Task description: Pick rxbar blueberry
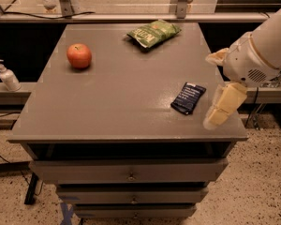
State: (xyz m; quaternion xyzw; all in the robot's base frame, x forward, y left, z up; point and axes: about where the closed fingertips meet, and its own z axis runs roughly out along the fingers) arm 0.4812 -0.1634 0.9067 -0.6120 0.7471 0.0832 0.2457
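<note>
One flat navy rxbar blueberry (188,98) lies beside the cream claw (210,90).

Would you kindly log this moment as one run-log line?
phase: pre-grasp | gripper: at right edge of table, right of rxbar blueberry, not touching it | rxbar blueberry: flat on table | apple, green chip bag: farther back

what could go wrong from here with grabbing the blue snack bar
The snack bar lies flat near the right edge of the table, so the gripper, hovering beside that edge with jaws apart, might nudge it off or scrape the top. The wrapper looks slim and may slip.
</note>
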